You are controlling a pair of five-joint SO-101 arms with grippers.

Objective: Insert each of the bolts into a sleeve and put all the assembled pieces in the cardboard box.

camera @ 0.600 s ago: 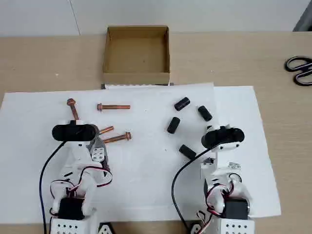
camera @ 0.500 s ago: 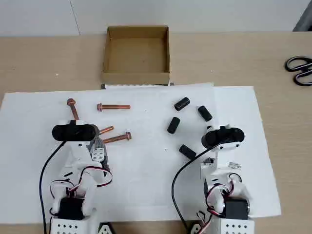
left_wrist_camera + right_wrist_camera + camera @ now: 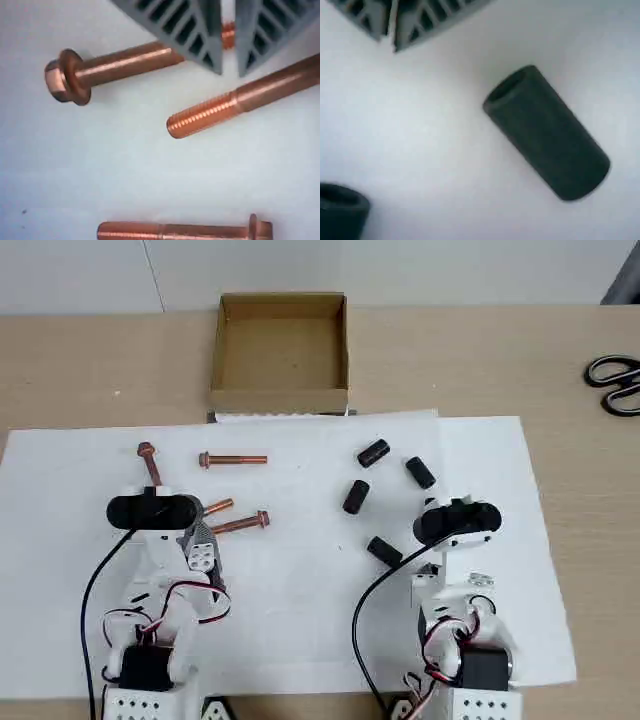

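Left claw (image 3: 229, 69) was seen closed to a thin gap, nothing gripped, positioned over the shank of a bolt (image 3: 115, 62). Right claw (image 3: 390, 42) was closed to a slit, empty, with a sleeve (image 3: 547, 132) lying near it. Four bolts (image 3: 232, 459) were scattered at 9 o'clock on the white sheet (image 3: 300, 600), four sleeves (image 3: 356, 497) at 3 o'clock, all separate. Cardboard box (image 3: 280, 398) was set on the counter (image 3: 100, 360) at the sheet's 12 o'clock.

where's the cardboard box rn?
High view: the cardboard box sits on the table just past the white paper's far edge, behind the gap between copper bolts and black sleeves.
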